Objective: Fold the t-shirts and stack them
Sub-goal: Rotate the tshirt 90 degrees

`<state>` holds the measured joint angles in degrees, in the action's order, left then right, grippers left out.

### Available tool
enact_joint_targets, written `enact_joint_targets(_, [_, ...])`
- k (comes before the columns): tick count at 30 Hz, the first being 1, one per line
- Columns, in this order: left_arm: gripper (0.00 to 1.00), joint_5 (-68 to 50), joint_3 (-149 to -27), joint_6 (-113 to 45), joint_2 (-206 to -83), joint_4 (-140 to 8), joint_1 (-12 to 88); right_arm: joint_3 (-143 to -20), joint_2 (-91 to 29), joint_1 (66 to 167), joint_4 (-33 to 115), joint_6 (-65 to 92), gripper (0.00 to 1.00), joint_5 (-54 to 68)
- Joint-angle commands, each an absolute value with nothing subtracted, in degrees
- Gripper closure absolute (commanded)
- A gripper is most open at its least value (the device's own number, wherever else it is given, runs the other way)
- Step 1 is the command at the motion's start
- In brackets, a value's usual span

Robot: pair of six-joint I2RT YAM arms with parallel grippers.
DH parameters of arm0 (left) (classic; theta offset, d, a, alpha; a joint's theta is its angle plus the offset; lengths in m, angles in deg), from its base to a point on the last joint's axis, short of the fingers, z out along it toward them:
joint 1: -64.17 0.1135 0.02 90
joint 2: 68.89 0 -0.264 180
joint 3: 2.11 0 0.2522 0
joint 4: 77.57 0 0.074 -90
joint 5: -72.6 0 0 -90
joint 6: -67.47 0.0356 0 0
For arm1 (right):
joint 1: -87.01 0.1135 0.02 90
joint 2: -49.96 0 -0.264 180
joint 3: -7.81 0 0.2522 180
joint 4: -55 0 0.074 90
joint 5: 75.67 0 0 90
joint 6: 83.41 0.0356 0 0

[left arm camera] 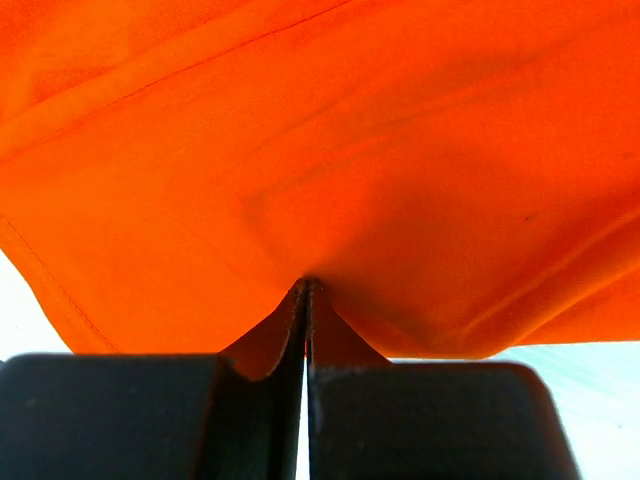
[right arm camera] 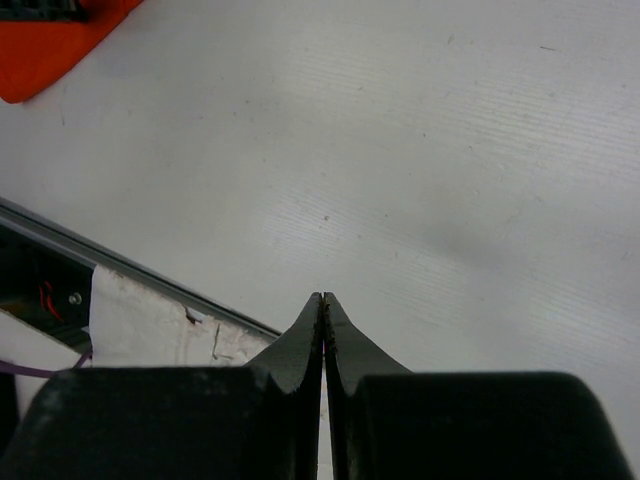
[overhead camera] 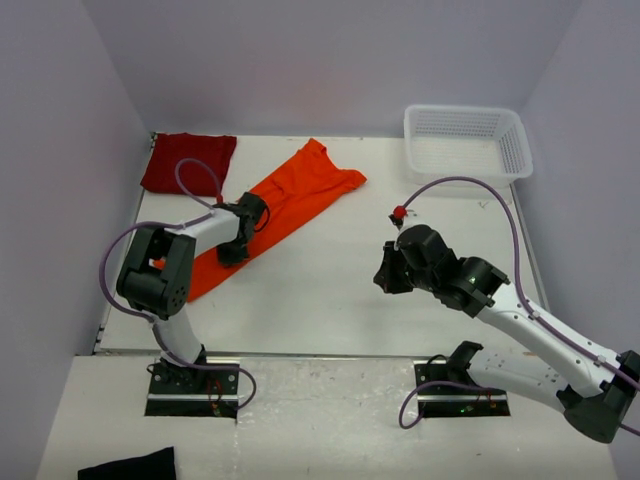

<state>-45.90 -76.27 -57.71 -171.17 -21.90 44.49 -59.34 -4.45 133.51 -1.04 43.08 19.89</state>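
Observation:
The orange t-shirt (overhead camera: 300,190) lies in a long diagonal strip on the left half of the table. My left gripper (overhead camera: 232,255) is down on its lower part. In the left wrist view the orange t-shirt (left arm camera: 350,150) fills the frame, and my left gripper (left arm camera: 307,285) is shut with creases in the cloth converging on its tips. The dark red t-shirt (overhead camera: 185,160) lies folded at the far left corner. My right gripper (overhead camera: 385,280) hovers over bare table at centre right, shut on nothing (right arm camera: 323,297). A corner of the orange t-shirt (right arm camera: 40,50) shows at the upper left of the right wrist view.
A white mesh basket (overhead camera: 465,140) stands at the far right corner. A small black cloth (overhead camera: 130,466) lies on the near ledge by the left arm's base. The table's near edge rail (right arm camera: 130,265) runs under the right gripper.

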Motion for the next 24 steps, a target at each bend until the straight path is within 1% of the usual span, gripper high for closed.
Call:
enact_joint_targets(1, [1.00,-37.4,-74.1,-59.4,-174.1,-28.4,42.6,-59.7,-4.4,133.6,-0.3,43.6,1.00,21.5])
enact_joint_targets(4, [1.00,-37.5,-74.2,-60.8,-175.5,-28.0,38.1,-60.1,-4.7,133.6,-0.1,43.7,1.00,21.4])
enact_joint_targets(10, [1.00,-32.9,-75.7,-65.4,-178.7,-28.9,26.8,-60.7,-6.5,133.6,0.5,43.5,1.00,21.5])
enact_joint_targets(14, [1.00,-30.9,-80.2,-67.9,-181.1,-28.5,19.5,-61.1,-7.6,133.6,0.1,43.9,1.00,22.8])
enact_joint_targets(24, [1.00,-23.4,-92.3,-70.2,-183.6,-28.2,8.3,-61.7,-9.6,133.3,-0.9,46.5,1.00,27.2])
